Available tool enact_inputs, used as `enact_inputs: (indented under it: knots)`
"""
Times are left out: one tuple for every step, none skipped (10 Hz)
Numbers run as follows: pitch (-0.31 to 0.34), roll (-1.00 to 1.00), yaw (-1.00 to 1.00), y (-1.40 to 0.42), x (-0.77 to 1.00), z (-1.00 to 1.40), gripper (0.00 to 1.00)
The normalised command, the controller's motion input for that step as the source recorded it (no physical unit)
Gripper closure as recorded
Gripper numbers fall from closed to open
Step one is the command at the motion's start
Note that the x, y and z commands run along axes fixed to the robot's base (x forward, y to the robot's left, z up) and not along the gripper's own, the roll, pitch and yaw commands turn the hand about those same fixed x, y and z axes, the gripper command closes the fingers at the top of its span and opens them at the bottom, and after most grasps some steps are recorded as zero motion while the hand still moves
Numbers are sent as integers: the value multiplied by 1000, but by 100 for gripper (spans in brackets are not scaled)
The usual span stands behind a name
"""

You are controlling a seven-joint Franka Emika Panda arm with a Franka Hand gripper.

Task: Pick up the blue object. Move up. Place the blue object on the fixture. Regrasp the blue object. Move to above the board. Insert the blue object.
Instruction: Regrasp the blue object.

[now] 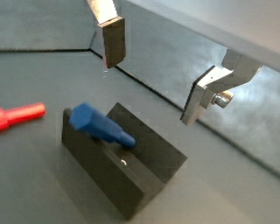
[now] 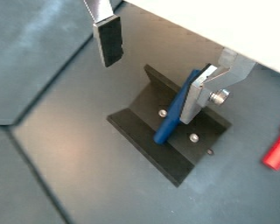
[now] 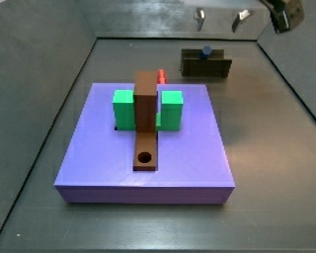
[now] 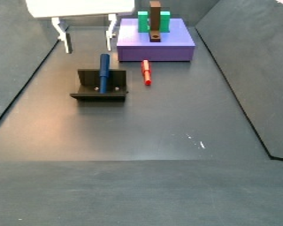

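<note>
1. Nearest you in both wrist views, the fixture [image 1: 122,163] [image 2: 168,133] sits on the grey floor [image 4: 168,150] as a dark U-shaped bracket with two screws in its base plate.
2. You see the blue object [image 1: 101,125] [image 2: 178,105] leaning in the fixture, its lower end on the base plate and its upper end propped above the bracket's back wall.
3. Your gripper [image 4: 86,32] hangs above the fixture, empty, with its two silver fingers [image 1: 111,37] spread well apart; neither finger touches the blue object.
4. In a side view, you find the fixture [image 4: 100,84] toward the left wall of the floor, with the blue object [image 4: 105,72] standing in it and the gripper just beyond.
5. Beside the fixture lies the red peg [image 4: 147,72] [image 1: 17,116], flat on the floor and apart from the bracket, between the fixture and the board [image 4: 173,44].
6. In a side view, you see the board [image 3: 188,148] as a purple slab carrying two green blocks [image 3: 123,109] and a long brown bar [image 3: 147,124] between them, with a round hole near the bar's close end.
7. Beyond the board's far edge you can make out the fixture [image 3: 207,66] near the back wall, well apart from the slab, with the gripper [image 3: 221,16] above it.
</note>
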Motion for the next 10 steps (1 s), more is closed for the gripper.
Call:
enact_inputs:
  knots:
    - [-634,1000,280,-366,0,17,0]
    - [-409,1000,297,-317,-206,0,0]
    - [-77,1000,240,-237,-223,-86,0]
    - [51,294,0,0,0,-63,0]
    - [0,300,0,-89,-11,-243,0]
    - [0,37,0,0,0,-351,0]
    - [-163,-23,0,0,-54,-440,0]
    - [-249,-51,0,-20,-86,-431,0]
    - [-157,-17,0,-57,0,-334,0]
    - [-106,0,0,-91,-60,-246,0]
